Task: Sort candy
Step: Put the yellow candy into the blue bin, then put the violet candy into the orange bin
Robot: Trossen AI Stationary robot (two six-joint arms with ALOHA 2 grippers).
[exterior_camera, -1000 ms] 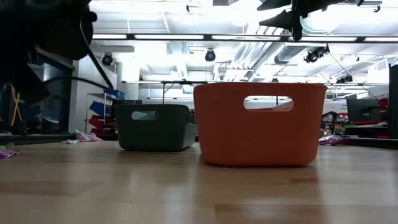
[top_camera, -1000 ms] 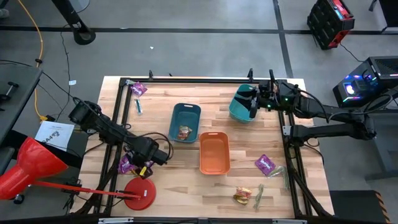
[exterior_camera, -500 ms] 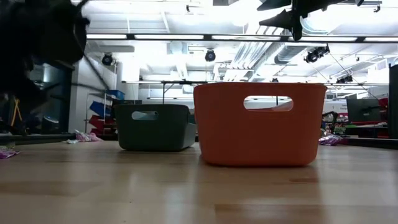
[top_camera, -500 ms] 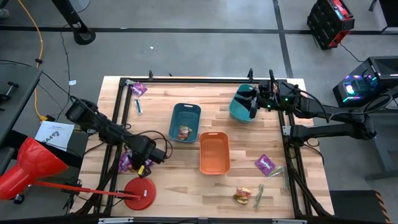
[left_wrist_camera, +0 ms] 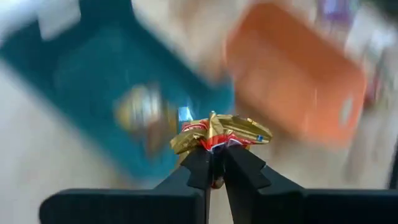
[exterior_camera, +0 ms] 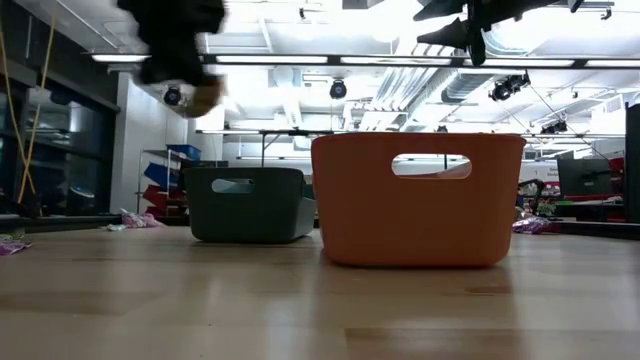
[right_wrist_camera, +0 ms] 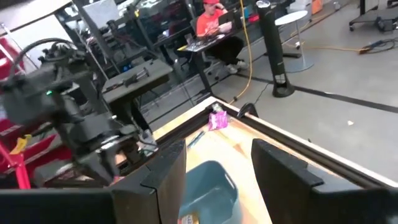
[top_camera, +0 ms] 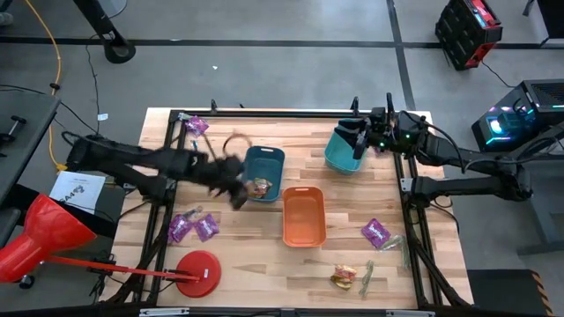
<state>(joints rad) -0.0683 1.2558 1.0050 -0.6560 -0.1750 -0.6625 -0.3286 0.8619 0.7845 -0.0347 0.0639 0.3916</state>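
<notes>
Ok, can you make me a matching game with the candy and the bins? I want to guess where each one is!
Things:
1. gold candy
2. orange bin
3. two purple packets
4. light teal bin

Places:
A. under the right gripper
B. empty, mid-table
C. pinched in the left gripper
D. on the wood near the red disc

Pairs: 1-C, 2-B, 3-D, 4-A

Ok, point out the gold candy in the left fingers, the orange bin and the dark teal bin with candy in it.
gold candy (left_wrist_camera: 219, 134): left wrist view, crinkled wrapper middle.
orange bin (top_camera: 303, 239): high view, near rim.
dark teal bin (top_camera: 265, 152): high view, far rim.
</notes>
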